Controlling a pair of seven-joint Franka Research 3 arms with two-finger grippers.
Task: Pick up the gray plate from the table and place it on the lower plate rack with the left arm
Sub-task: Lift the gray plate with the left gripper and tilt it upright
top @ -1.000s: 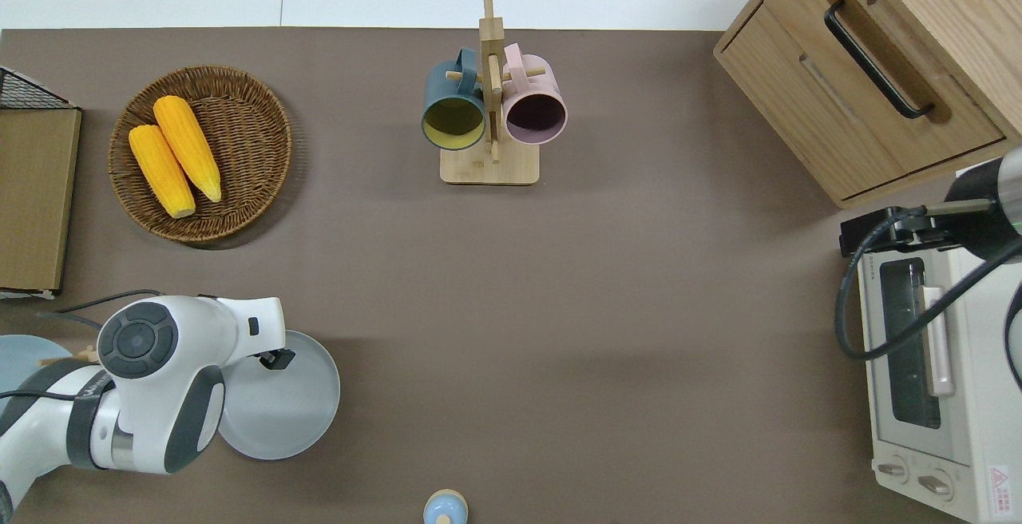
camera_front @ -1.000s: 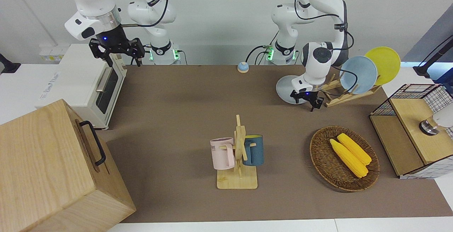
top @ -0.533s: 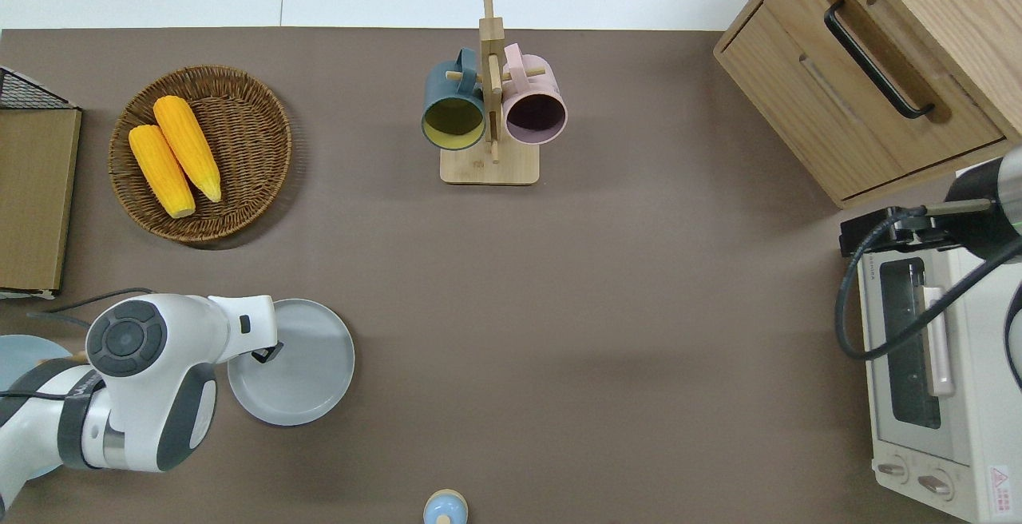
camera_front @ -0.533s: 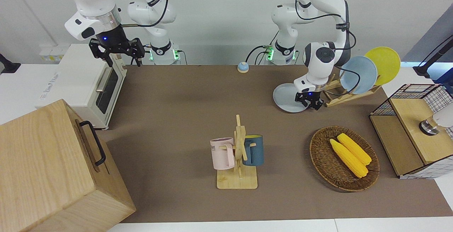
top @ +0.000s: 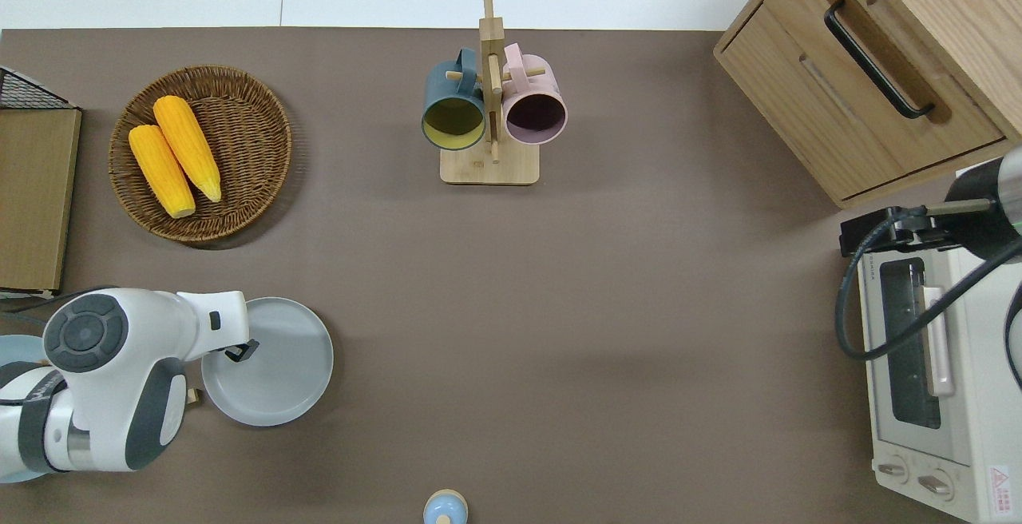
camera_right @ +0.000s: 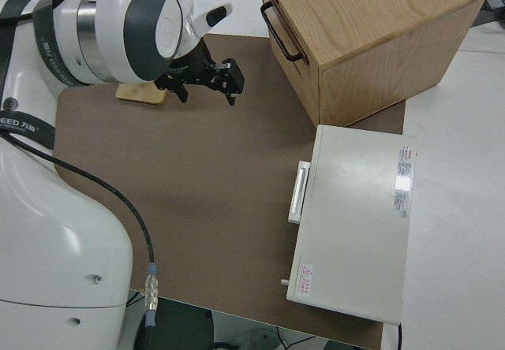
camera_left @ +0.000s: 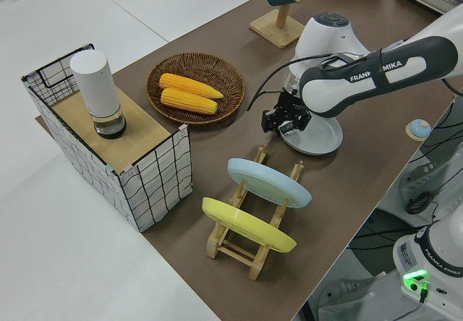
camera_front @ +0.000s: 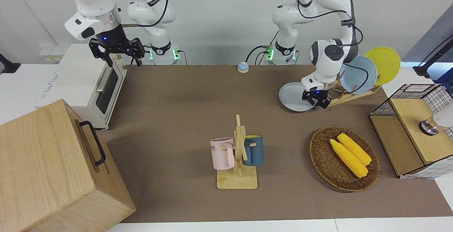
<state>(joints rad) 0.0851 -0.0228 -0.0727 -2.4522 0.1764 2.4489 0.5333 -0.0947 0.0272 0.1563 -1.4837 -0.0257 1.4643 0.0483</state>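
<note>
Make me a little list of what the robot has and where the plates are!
left gripper: shut on the gray plate's rim
gray plate: held beside the lower plate rack
lower plate rack: holds two plates, slots free at the end by the gray plate
light blue plate: standing in the rack
yellow plate: standing in the rack, next to the blue one
right arm: parked

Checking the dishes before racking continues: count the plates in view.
3. The gray plate is gripped by the left end effector; the light blue plate and yellow plate stand in the plate rack.
</note>
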